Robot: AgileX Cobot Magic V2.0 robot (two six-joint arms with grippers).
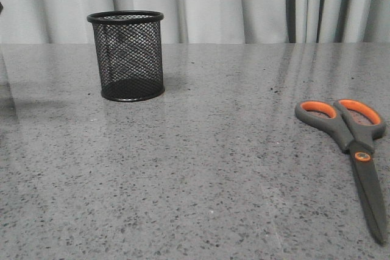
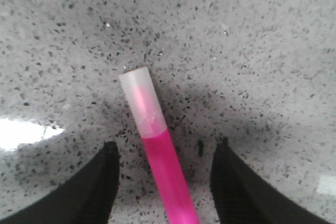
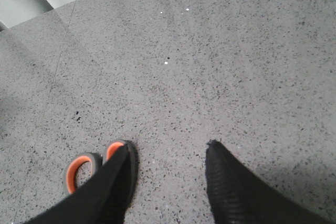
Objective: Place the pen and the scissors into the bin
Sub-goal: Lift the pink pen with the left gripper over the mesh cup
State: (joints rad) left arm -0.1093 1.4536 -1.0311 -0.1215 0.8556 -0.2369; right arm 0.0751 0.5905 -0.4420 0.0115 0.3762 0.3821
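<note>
The black mesh bin (image 1: 127, 55) stands upright at the back left of the grey speckled table. The scissors (image 1: 353, 144) lie flat at the right, handles away from me, blades pointing toward the front edge. Only my left gripper just shows in the front view, at the far left edge. In the left wrist view the pink pen (image 2: 157, 150) lies on the table between the open fingers of my left gripper (image 2: 165, 153), untouched, cap end pointing away. In the right wrist view my right gripper (image 3: 170, 153) is open above bare table; the scissors' orange loops (image 3: 79, 171) show beside and partly behind one finger (image 3: 118, 182).
A pale curtain (image 1: 244, 1) hangs behind the table's far edge. The grey stone table (image 1: 213, 168) spreads between the bin and the scissors. A bright glare patch (image 2: 23, 132) lies on the table near the left gripper.
</note>
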